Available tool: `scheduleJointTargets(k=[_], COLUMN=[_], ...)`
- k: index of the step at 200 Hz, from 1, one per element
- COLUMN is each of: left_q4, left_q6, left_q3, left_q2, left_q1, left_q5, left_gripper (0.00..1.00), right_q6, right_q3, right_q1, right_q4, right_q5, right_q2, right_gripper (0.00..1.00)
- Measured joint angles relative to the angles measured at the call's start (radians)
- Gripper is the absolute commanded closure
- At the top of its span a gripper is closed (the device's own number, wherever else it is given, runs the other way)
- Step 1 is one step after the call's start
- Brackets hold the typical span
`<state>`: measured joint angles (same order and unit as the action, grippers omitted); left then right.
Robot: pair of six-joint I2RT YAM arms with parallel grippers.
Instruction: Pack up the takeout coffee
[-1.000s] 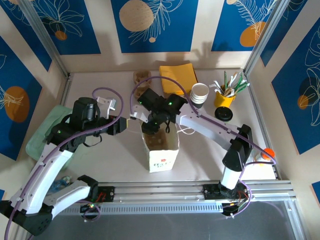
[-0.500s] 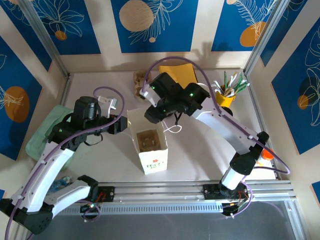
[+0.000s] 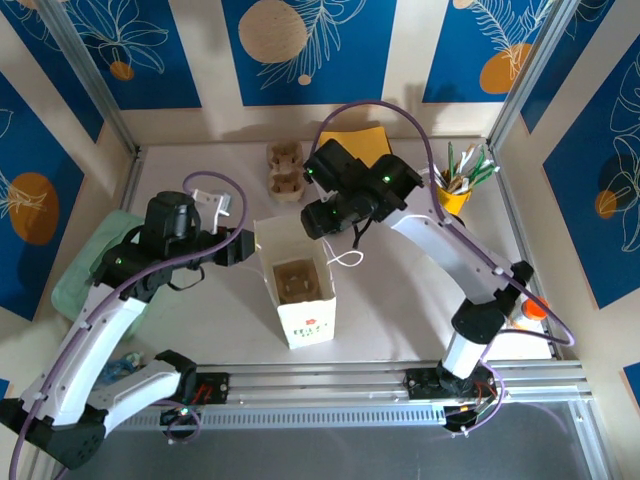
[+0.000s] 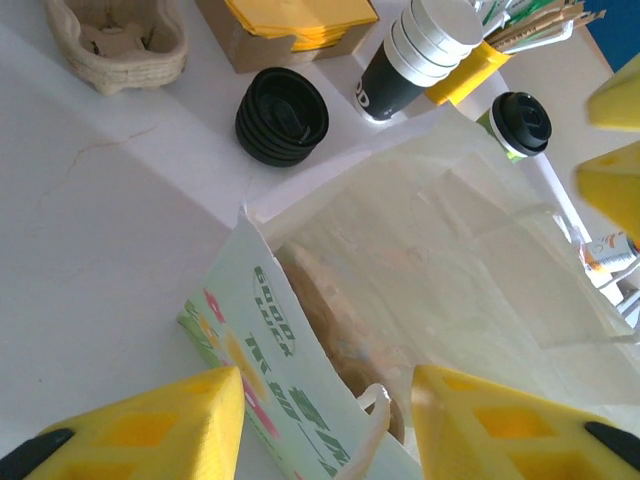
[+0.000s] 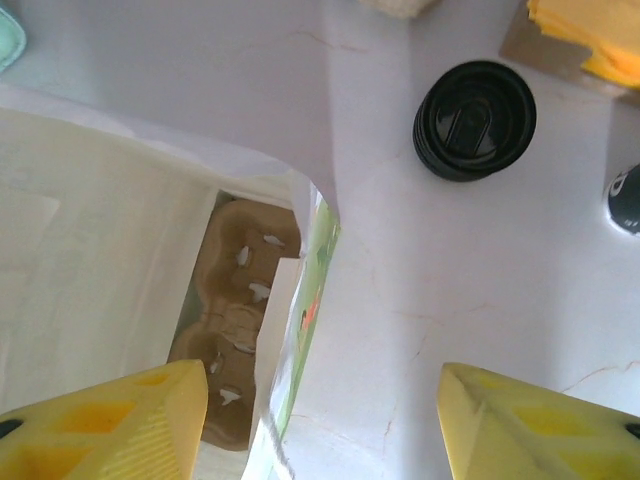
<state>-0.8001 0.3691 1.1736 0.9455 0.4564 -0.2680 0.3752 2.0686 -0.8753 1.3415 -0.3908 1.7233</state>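
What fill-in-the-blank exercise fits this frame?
The brown carrier lies at the ____ of the open paper bag.
The stacked lids on the table are ____.
The nested cups stand beside the ____ holder.
Missing words: bottom, black, yellow.

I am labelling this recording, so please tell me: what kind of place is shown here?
Probably a robot test cell staged as a takeout coffee counter: stacked paper cups, black lids and a paper bag sit on a table between blue printed panels.
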Motion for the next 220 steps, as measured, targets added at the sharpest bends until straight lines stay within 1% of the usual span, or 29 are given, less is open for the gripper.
scheduleJointTargets(k=[16,30,70,101,134,143,174,220], left_q4=[0.000,0.000,-0.001,0.000,0.014,0.018,0.032,0.059], left_q6=[0.000,0.000,0.000,-0.001,-0.002,-0.004,-0.010,-0.012], left_q3=[0.002,0.002,0.002,0.002,0.002,0.002,0.002,-0.006], left_q2=[-0.005,-0.010,-0.022,-0.060,-0.157,-0.180,-0.237,-0.258], left_q1=[0.000,0.000,0.000,0.000,0.000,0.000,0.000,0.000], left_q5=[0.005,0.008,0.020,0.064,0.129,0.149,0.209,0.255], left_gripper=[0.51,0.51,0.51,0.50,0.48,0.48,0.47,0.46], right_q6=[0.027,0.045,0.074,0.076,0.090,0.095,0.106,0.104], right_q3=[-0.019,-0.037,-0.071,-0.092,-0.158,-0.182,-0.279,-0.437], right_q1=[0.010,0.018,0.039,0.040,0.040,0.037,0.014,-0.023], right_q4=[-0.006,-0.017,-0.070,-0.118,-0.187,-0.204,-0.291,-0.461], right_q5=[0.024,0.046,0.103,0.125,0.130,0.129,0.113,0.080], right_q2=[0.027,0.048,0.084,0.085,0.050,0.025,-0.104,-0.296], right_gripper=[0.41,0.47,0.75,0.90,0.97,0.97,1.00,1.00])
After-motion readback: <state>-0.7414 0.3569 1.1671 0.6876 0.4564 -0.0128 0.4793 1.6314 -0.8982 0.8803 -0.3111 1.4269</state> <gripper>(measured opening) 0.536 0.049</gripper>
